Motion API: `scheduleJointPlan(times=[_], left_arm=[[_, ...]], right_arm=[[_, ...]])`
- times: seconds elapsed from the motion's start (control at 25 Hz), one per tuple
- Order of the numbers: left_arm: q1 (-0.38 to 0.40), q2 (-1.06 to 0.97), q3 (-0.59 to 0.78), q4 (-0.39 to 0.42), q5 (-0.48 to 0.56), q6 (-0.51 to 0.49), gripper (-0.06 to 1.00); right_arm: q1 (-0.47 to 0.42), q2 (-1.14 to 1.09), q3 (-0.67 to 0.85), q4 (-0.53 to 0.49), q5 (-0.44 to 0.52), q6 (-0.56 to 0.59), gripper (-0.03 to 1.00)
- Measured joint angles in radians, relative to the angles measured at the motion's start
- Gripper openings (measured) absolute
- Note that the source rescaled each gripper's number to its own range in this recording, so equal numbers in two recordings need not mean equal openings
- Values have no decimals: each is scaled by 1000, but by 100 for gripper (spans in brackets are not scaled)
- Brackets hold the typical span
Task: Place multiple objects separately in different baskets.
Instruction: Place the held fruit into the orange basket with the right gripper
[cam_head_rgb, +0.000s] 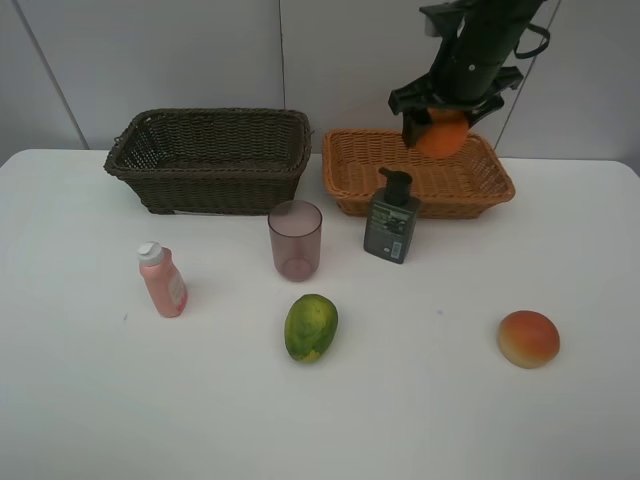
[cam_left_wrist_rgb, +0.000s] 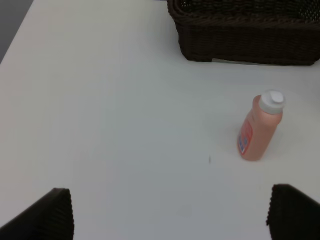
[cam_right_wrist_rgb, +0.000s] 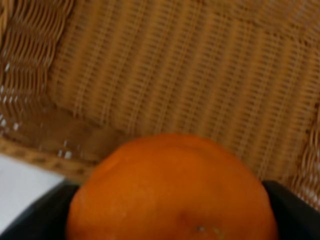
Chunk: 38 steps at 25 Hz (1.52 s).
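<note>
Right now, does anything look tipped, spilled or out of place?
Nothing stands out. The pink bottle, cup and pump bottle stand upright, nothing is spilled, and the right gripper holds the orange over the tan basket.

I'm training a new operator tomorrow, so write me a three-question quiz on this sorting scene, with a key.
1. True or false: the right gripper holds the orange over the light basket.
2. Which item stands just in front of the light basket? A. pink bottle B. pump bottle C. mango
3. Fill in: ____ items rest on the table, outside both baskets.

Key: 1 true; 2 B; 3 five.
</note>
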<state>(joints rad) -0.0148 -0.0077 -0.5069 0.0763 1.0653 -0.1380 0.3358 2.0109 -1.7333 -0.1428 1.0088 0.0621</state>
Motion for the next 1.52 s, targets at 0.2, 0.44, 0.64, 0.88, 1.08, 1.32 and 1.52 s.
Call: scheduleJointPlan(times=[0.2, 0.44, 0.64, 0.88, 1.08, 1.32, 1.52], left_arm=[[0, 0, 0, 0, 0, 0, 100], [0, 0, 0, 0, 0, 0, 100], [0, 0, 0, 0, 0, 0, 100], [0, 0, 0, 0, 0, 0, 100], [0, 0, 0, 0, 0, 0, 100], [0, 0, 0, 0, 0, 0, 100], [0, 0, 0, 0, 0, 0, 100]], right_arm=[[-34, 138, -137, -11, -22, -2, 58], [-67, 241, -158, -17, -95, -2, 58], [-72, 296, -158, -18, -159, -2, 58], [-72, 333, -158, -18, -200, -2, 58], [-72, 336, -158, -24, -211, -2, 58], [-72, 315, -158, -46, -215, -2, 91], [-71, 246, -158, -47, -149, -2, 98]])
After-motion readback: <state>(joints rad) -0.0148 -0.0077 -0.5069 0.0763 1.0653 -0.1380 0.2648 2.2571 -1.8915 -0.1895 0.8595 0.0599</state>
